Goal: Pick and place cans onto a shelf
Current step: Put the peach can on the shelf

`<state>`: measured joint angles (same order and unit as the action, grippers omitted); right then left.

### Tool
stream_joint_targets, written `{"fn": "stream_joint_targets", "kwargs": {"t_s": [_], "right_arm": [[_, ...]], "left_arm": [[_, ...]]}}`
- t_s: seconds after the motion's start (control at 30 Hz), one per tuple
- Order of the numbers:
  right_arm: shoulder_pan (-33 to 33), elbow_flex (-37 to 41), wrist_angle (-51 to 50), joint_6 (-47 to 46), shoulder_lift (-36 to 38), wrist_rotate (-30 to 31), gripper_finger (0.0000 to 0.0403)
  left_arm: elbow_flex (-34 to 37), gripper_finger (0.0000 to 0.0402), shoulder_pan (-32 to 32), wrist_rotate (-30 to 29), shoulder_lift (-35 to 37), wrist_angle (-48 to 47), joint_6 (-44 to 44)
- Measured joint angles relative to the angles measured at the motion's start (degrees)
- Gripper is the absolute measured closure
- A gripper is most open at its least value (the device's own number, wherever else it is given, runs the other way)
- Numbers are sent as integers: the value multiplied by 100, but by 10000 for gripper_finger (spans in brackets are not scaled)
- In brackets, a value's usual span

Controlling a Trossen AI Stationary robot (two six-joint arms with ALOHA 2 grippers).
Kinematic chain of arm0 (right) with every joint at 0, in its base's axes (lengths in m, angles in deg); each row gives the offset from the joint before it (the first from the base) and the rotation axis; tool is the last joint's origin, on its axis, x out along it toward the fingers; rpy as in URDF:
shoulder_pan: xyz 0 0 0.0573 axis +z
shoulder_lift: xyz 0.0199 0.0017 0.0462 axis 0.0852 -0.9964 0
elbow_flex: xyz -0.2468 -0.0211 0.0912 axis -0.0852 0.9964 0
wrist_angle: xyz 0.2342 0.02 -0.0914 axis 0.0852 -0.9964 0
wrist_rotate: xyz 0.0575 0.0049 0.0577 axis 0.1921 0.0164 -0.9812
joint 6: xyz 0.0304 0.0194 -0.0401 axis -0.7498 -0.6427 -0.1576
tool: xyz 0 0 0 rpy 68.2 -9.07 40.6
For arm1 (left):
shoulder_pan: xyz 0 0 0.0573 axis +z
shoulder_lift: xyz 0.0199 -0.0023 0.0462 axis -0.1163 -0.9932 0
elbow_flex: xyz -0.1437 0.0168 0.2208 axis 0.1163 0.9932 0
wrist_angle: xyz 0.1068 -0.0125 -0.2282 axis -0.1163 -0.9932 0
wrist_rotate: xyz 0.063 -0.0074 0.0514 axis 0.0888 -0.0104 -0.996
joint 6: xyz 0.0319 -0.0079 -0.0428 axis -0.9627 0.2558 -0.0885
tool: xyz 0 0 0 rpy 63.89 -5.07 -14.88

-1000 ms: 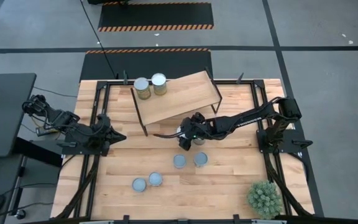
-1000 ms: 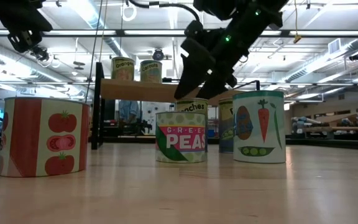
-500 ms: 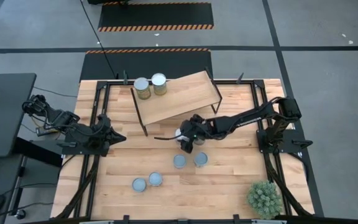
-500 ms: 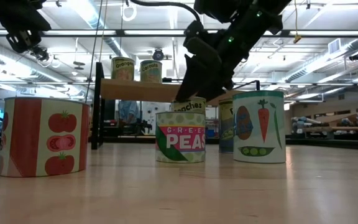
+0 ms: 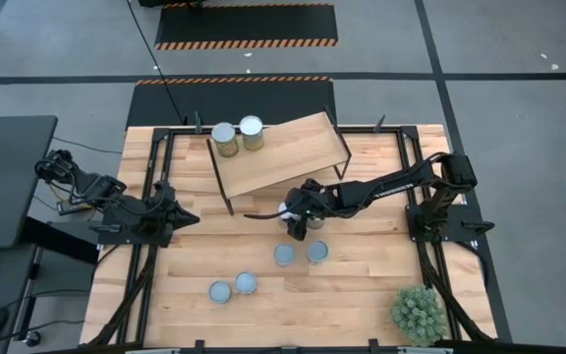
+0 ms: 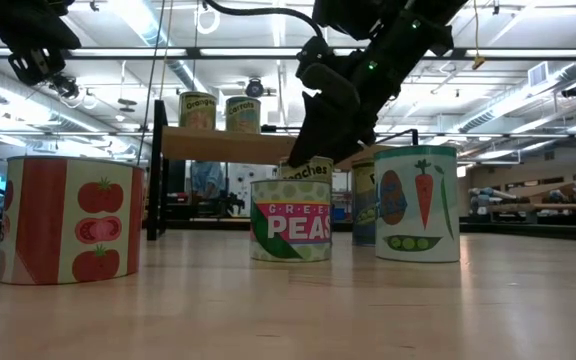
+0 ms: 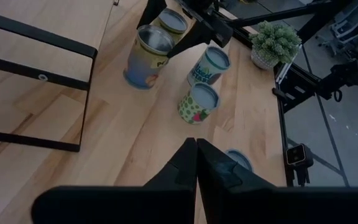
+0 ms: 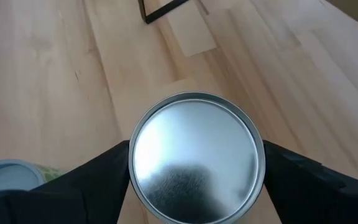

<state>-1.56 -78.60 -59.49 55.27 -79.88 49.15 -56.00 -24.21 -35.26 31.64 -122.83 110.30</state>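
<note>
High view: my right gripper (image 5: 294,218) hangs over a can by the shelf (image 5: 283,152) front, gripping it from above.
Low view: peaches can (image 6: 310,171) under it, behind the green peas can (image 6: 290,221).
Left wrist: left gripper (image 7: 196,163) closed, empty, parked.
Right wrist: fingers (image 8: 98,171) straddling the silver lid (image 8: 196,157), clamped on the can.

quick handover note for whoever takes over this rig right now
Right gripper: fingers either side of a tall can standing on the table in front of the shelf, closed, gripping it.
Left gripper: shut, parked at the table's left.
Done: two cans on the shelf.
Left: this can plus four short ones on the table; others may be hidden.
</note>
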Motion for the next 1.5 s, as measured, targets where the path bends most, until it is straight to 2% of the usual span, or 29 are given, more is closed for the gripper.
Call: {"fn": "stream_joint_targets", "kwargs": {"t_s": [0.13,0.4,0.8,1.23,1.5], "right_arm": [[6,-152,-35,-16,-12,-369,74],[-12,-629,-122,472,-17,-733,74],[-122,-720,-207,744,-12,-1168,74],[-128,-724,-388,745,722,-1622,73],[-149,-874,-917,559,1253,-1405,73]], "left_arm": [[0,386,0,1,0,0,0],[0,386,0,-1,0,-7,4],[0,386,0,-2,0,-9,4],[0,386,1,-2,2,205,59],[0,386,1,-5,2,265,-521]]}}
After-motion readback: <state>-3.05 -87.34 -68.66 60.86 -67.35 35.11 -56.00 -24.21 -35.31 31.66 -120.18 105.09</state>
